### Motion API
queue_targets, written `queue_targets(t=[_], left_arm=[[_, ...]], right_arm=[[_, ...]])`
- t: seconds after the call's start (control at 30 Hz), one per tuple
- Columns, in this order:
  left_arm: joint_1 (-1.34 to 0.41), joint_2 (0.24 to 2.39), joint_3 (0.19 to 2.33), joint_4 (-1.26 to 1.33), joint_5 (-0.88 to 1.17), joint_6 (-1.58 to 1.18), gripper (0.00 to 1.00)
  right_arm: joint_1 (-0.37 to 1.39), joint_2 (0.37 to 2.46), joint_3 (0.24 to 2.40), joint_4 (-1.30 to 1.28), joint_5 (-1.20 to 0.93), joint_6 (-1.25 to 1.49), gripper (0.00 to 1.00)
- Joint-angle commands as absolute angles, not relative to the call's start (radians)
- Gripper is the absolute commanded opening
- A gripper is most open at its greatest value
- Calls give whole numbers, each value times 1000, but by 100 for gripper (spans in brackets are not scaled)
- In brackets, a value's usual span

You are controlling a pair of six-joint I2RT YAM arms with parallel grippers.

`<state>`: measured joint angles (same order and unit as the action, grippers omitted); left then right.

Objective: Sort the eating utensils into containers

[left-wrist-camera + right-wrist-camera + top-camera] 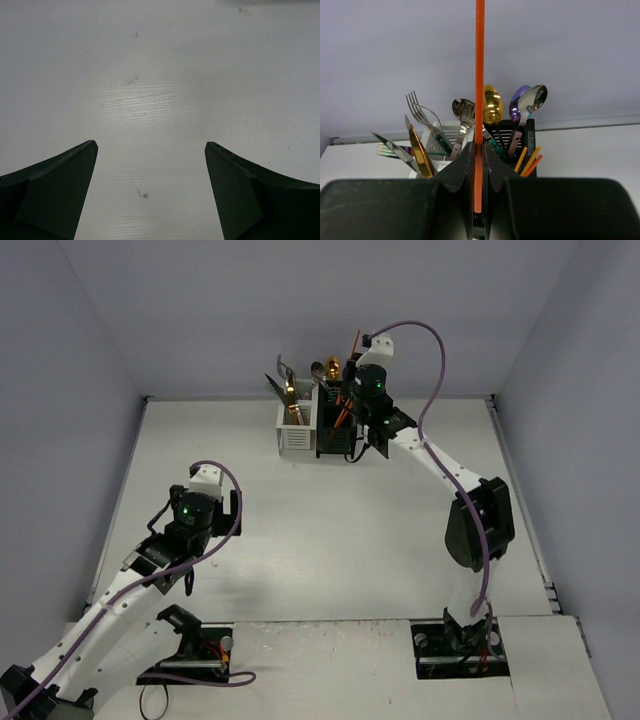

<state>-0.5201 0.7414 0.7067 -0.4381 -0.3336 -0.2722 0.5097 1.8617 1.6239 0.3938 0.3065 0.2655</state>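
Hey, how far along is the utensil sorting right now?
Nearly finished, it seems. Done: many utensils stand in the white caddy and black caddy. In hand: the right gripper is shut on an orange chopstick, upright near the black caddy. Left: dropping that chopstick in. I see no other loose utensils on the table. The left gripper is open and holds nothing.

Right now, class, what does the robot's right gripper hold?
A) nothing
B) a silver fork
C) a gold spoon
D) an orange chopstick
D: in the right wrist view, the right gripper is shut on an orange chopstick, which stands upright between its closed jaws.
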Motion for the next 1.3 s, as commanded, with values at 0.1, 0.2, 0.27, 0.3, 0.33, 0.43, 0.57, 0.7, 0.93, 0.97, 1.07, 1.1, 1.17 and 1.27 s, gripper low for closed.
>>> queue_targets(t=[0.1, 0.2, 0.27, 0.3, 0.33, 0.43, 0.57, 0.7, 0.93, 0.97, 1.07, 1.1, 1.17, 1.27], left_arm=[[-511, 740, 713, -385, -324, -281, 87], [-511, 744, 714, -385, -316, -282, 87], [-511, 742, 715, -387, -321, -282, 87], [-511, 741, 715, -388, -322, -282, 87], [-511, 740, 714, -388, -324, -282, 87], [-511, 737, 713, -388, -332, -282, 87], [-511, 734, 713, -387, -333, -282, 87], [-511, 734, 714, -388, -334, -282, 87], [-511, 705, 715, -400, -354, -287, 87], [-511, 697, 716, -404, -359, -289, 87], [-509, 678, 725, -418, -373, -294, 87], [-509, 671, 737, -429, -381, -296, 87], [-507, 664, 755, -445, -395, -292, 87], [-505, 662, 794, -471, -423, -282, 88]], right_arm=[[502, 1976, 1606, 735, 323, 281, 0], [502, 2023, 1603, 755, 317, 286, 0], [502, 2043, 1596, 757, 311, 294, 0], [502, 2049, 1592, 757, 306, 297, 0], [503, 2053, 1588, 758, 304, 299, 1], [503, 2058, 1571, 762, 290, 303, 15], [503, 2034, 1532, 762, 279, 311, 42], [504, 1953, 1486, 761, 271, 288, 60], [495, 1649, 1319, 668, 297, 175, 84], [487, 1592, 1295, 628, 299, 161, 88], [467, 1457, 1238, 524, 298, 125, 97], [457, 1382, 1206, 474, 301, 103, 99], [447, 1277, 1171, 390, 316, 87, 100], [434, 1108, 1096, 307, 347, 64, 100]])
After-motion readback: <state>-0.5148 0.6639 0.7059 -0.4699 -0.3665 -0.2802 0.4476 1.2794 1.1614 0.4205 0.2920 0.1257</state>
